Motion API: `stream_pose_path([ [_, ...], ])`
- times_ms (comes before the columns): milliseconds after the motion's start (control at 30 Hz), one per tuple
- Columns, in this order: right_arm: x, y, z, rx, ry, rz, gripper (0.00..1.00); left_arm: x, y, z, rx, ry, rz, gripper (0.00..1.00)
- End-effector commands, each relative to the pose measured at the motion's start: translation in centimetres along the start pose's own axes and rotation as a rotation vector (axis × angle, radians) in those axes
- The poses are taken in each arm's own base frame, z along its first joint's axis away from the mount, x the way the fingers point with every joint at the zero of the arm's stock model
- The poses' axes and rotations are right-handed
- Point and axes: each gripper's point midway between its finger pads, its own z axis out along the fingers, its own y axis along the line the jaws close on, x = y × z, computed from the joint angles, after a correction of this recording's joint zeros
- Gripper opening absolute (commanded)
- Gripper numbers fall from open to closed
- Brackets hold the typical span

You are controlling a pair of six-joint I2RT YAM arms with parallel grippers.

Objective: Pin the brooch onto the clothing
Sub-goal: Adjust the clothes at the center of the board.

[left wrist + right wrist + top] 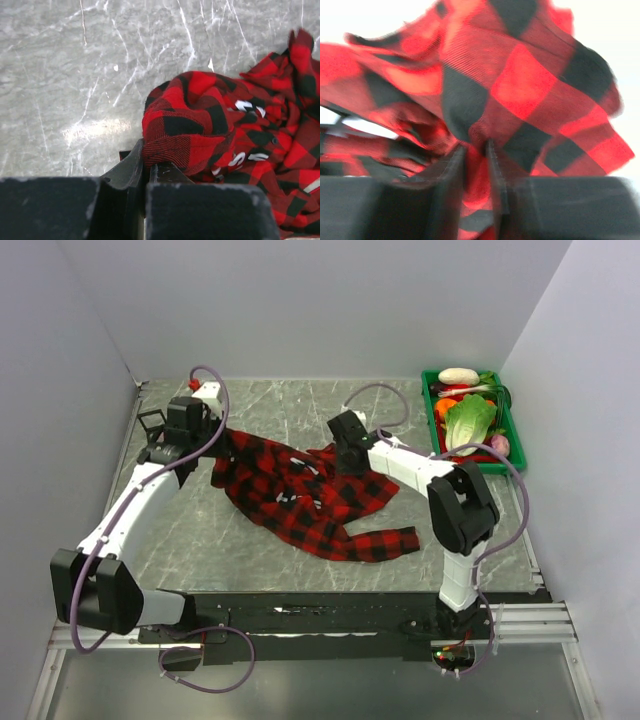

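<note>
Right tool (475, 152) pinches shirt (520, 85) fold between fingers.

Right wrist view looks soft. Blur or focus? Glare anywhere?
Right wrist: red-and-black plaid shirt smeared, looks like motion blur, background blown out white. Left wrist: sharp, one glare patch on the grey marbled tabletop. Top external: even light, crisp.

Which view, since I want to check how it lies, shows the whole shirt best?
The top view: the whole shirt is crumpled, its left end held up off the table by the left gripper, one sleeve stretched toward the near right. The left wrist view shows only a bunched edge with white letters; the right wrist view, a blurred fold close up.
</note>
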Motion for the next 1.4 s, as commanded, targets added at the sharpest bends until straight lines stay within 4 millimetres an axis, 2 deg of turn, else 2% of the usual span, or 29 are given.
stream_pose_path([
  [0,1.1,-2.7,-3.5,0.057,-0.017,0.039,0.12,-6.2,0.0,-0.6,-0.018,-0.115,0.005,0.01],
  [67,1.8,-2.9,-5.2,0.029,-0.022,0.044,0.11,-8.4,-0.4,-0.1,-0.005,-0.141,0.007,0.01],
  [100,3.5,-3.4,-5.3,0.035,0.01,0.034,0.1,-9.2,-0.5,0.1,-0.005,-0.15,0.006,0.01],
  [167,4.9,-3.1,-6.9,0.001,0.02,0.029,0.09,-11.0,-0.6,1.3,-0.008,-0.154,0.007,0.01],
  [200,6.7,-3.4,-7.1,0.005,0.05,0.018,0.09,-11.6,-0.6,1.8,-0.013,-0.154,0.009,0.01],
  [233,7.1,-3.3,-8.3,-0.013,0.034,0.022,0.09,-12.5,-0.5,3.0,-0.02,-0.145,0.008,0.01],
  [267,8.3,-2.2,-9.1,-0.048,0.045,0.008,0.09,-13.0,-0.5,3.6,-0.023,-0.142,0.015,0.01],
  [300,10.1,-2.2,-9.4,-0.055,0.067,-0.006,0.1,-13.4,-0.5,4.2,-0.019,-0.139,0.02,0.01],
  [367,11.4,-0.8,-11.4,-0.128,0.058,0.004,0.13,-14.1,-1.1,6.2,0.015,-0.123,0.037,0.01],
  [400,12.9,0.1,-12.0,-0.171,0.075,-0.015,0.21,-14.2,-1.8,6.8,0.052,-0.112,0.043,0.01],
  [433,12.8,0.6,-13.1,-0.217,0.06,0.004,0.23,-14.3,-2.4,8.2,0.075,-0.102,0.049,0.01],
  [467,12.9,1.0,-13.6,-0.247,0.058,0.035,0.31,-13.8,-2.7,8.9,0.089,-0.076,0.063,0.01],
  [500,13.2,1.3,-14.0,-0.28,0.067,0.048,0.55,-13.6,-3.2,9.5,0.104,-0.068,0.075,0.01],
  [567,11.8,1.1,-15.0,-0.286,0.001,0.058,0.76,-12.7,-4.7,11.5,0.122,-0.045,0.125,0.01],
  [633,8.8,0.4,-15.5,-0.245,-0.097,0.068,0.82,-12.1,-6.1,13.1,0.132,-0.032,0.159,0.04],
  [667,7.8,-0.1,-15.4,-0.227,-0.124,0.055,0.85,-12.2,-6.5,13.4,0.137,-0.031,0.158,0.13],
  [700,6.0,0.0,-15.8,-0.228,-0.159,0.071,0.87,-11.9,-6.8,13.7,0.143,-0.017,0.152,0.45],
  [733,4.1,-1.0,-15.4,-0.219,-0.188,0.116,0.87,-12.4,-7.2,14.0,0.149,-0.027,0.131,0.63],
  [800,1.6,-1.3,-14.8,-0.252,-0.204,0.151,0.88,-13.2,-7.2,13.7,0.14,-0.051,0.113,0.99],
  [900,-2.0,-1.9,-13.1,-0.254,-0.253,0.15,0.88,-14.8,-6.6,12.0,0.094,-0.112,0.092,0.96],
  [933,-2.7,-2.1,-12.4,-0.231,-0.254,0.137,0.89,-15.1,-6.6,10.7,0.081,-0.129,0.077,0.96],
  [1000,-4.3,-2.4,-10.7,-0.184,-0.221,0.101,0.89,-14.8,-5.5,9.3,0.005,-0.138,0.049,0.96],
  [1100,-5.3,-2.6,-8.0,-0.135,-0.177,0.074,0.89,-11.8,-5.1,7.0,-0.035,-0.107,-0.02,0.96],
  [1133,-5.3,-2.2,-7.5,-0.139,-0.167,0.065,0.89,-9.0,-4.8,6.1,-0.041,-0.065,-0.069,0.96],
  [1200,-5.2,-1.6,-5.9,-0.148,-0.141,0.055,0.89,-6.4,-4.7,5.5,-0.033,-0.031,-0.125,0.96],
  [1233,-5.1,-1.4,-5.4,-0.152,-0.129,0.055,0.89,-3.3,-4.6,4.9,-0.032,0.02,-0.164,0.96],
  [1300,-4.5,-0.7,-3.9,-0.171,-0.089,0.049,0.89,-0.4,-4.9,4.5,-0.003,0.074,-0.202,0.97],
  [1333,-4.3,-0.4,-3.5,-0.182,-0.076,0.053,0.89,2.3,-4.6,4.1,-0.006,0.121,-0.235,0.96],
  [1367,-4.2,-0.2,-3.2,-0.188,-0.069,0.057,0.89,3.4,-4.8,4.0,0.007,0.142,-0.247,0.96],
])
